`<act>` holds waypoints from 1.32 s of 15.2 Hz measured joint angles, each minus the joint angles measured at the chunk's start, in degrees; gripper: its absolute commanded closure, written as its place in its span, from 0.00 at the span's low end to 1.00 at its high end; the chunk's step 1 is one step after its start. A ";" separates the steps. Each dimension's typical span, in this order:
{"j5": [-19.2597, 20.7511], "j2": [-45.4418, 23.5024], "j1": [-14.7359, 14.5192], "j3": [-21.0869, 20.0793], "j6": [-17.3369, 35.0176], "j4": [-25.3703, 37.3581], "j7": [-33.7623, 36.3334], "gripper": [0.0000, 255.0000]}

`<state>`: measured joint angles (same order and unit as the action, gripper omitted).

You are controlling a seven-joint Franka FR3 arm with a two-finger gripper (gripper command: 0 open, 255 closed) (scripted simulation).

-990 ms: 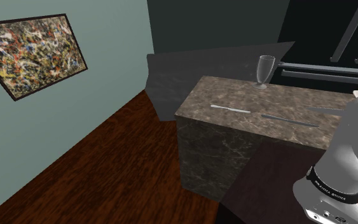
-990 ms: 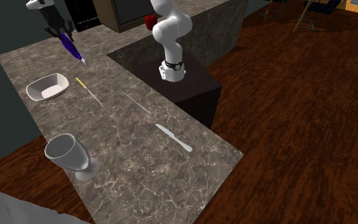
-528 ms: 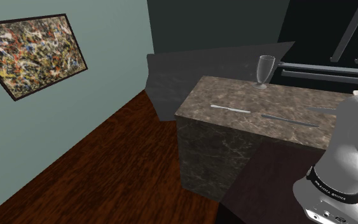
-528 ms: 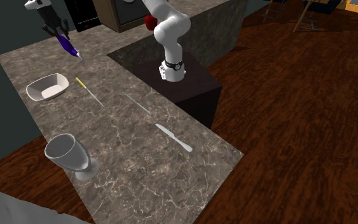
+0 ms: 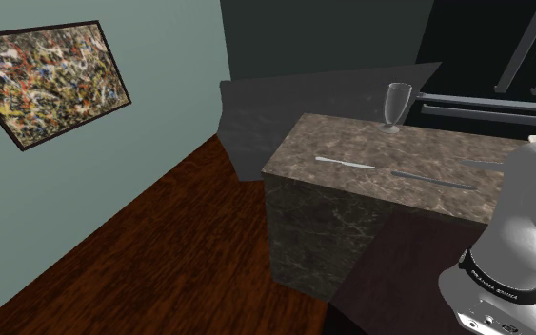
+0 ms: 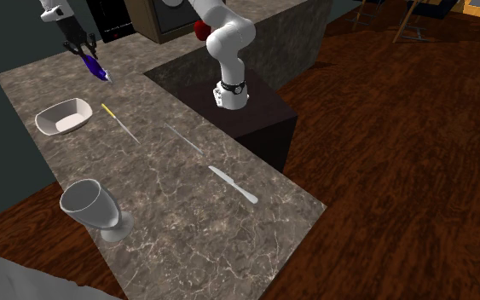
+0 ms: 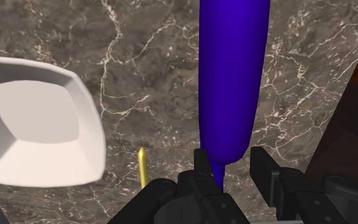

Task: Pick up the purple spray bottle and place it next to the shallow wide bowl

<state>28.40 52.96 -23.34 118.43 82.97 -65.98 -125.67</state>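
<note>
Bowl (image 6: 63, 117): white, on the counter (image 6: 170, 170), a yellow stick (image 6: 107, 109) just beside it.
Gripper (image 6: 83, 51): clamped, it seems, on the bottle's narrow end.
Bottle (image 6: 95, 68): purple, tilted, aloft over the counter, near the bowl.

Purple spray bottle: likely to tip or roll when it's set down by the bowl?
The spray bottle looks tall, slim and round, so it would probably tip if released tilted, then roll on the counter. The gripper clasps it at the narrow neck, so the long body may pivot in the grip. Its smooth surface looks slippery.
</note>
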 measured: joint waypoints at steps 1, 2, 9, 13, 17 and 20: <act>0.12 0.14 0.29 0.06 0.70 -0.77 0.04 1.00; 0.23 0.30 0.44 0.13 1.28 -1.34 0.09 1.00; 1.48 2.13 1.18 1.14 5.44 -4.61 0.09 1.00; 2.23 3.23 1.44 1.79 7.75 -6.27 0.17 1.00; 2.51 3.68 1.48 1.98 8.81 -7.03 0.26 1.00; 2.51 3.69 1.45 1.97 8.90 -7.08 0.29 1.00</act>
<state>30.91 56.65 -21.89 120.41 91.87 -73.06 -125.38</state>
